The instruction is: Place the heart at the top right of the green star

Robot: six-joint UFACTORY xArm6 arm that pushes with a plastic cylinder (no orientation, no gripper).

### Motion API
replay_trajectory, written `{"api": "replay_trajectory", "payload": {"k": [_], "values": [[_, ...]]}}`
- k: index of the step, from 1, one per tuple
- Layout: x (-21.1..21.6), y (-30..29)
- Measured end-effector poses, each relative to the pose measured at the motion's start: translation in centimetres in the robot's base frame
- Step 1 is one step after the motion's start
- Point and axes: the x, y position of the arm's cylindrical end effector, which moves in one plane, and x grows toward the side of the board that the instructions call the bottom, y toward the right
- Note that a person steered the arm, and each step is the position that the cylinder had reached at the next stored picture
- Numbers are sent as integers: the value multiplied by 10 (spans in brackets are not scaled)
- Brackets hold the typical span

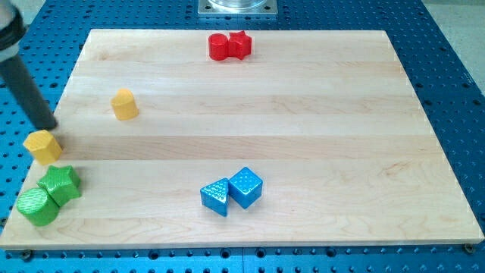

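The green star (pixel 61 183) lies near the board's bottom left corner and touches a green cylinder (pixel 36 206) below and to its left. A yellow block (pixel 43 145), possibly a pentagon, sits just above the star at the board's left edge. A second yellow block (pixel 124 104) lies further up and to the right; it is possibly the heart. My dark rod comes down from the view's top left. My tip (pixel 51 127) rests just above the yellow block at the left edge, touching or nearly touching its upper side.
A red cylinder (pixel 218 47) and a red star (pixel 240 44) touch each other at the board's top edge. A blue triangle (pixel 215 197) and a blue cube (pixel 245 186) sit together at bottom centre. The wooden board (pixel 303 121) lies on a blue perforated table.
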Motion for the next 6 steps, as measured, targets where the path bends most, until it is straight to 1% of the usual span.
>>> {"api": "replay_trajectory", "payload": {"k": [1,2,3,4,5,6], "values": [[18,44],[-43,48],[-81,42],[-77,128],[-69,143],[-69,214]]}}
